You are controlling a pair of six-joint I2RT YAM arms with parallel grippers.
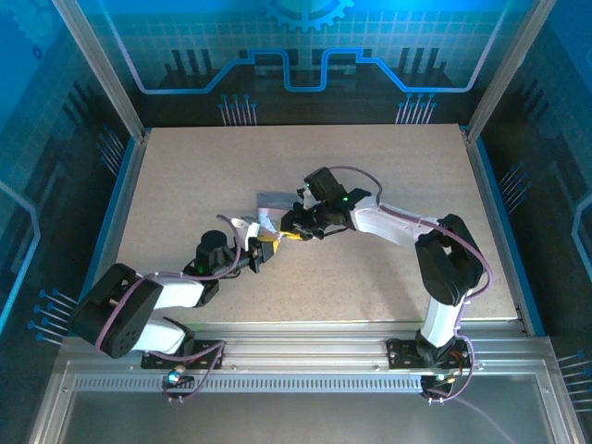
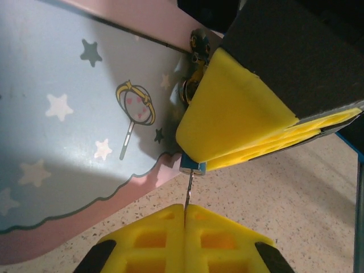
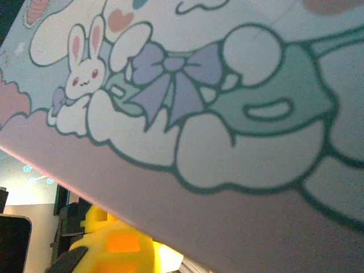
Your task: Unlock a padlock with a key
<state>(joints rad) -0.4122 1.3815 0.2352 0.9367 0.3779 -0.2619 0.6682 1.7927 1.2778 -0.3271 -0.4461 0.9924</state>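
In the left wrist view my left gripper (image 2: 185, 207) is shut on the key (image 2: 188, 190), a thin dark metal sliver that rises from between its yellow fingers. The key's tip meets the underside of the padlock (image 2: 192, 166), a small bluish block. The padlock peeks out below the yellow fingers (image 2: 239, 114) of my right gripper, which are closed around it and hide most of it. In the top view the left gripper (image 1: 264, 248) and the right gripper (image 1: 291, 228) meet tip to tip at the middle of the table, beside the tin.
The pale tin box (image 2: 68, 114) with stars stands right beside the padlock, its metal latch (image 2: 196, 60) at the edge. The tin's bunny-printed face (image 3: 227, 114) is close to the right wrist camera, a yellow finger (image 3: 108, 244) below it. Speckled table (image 1: 370, 185) lies all round.
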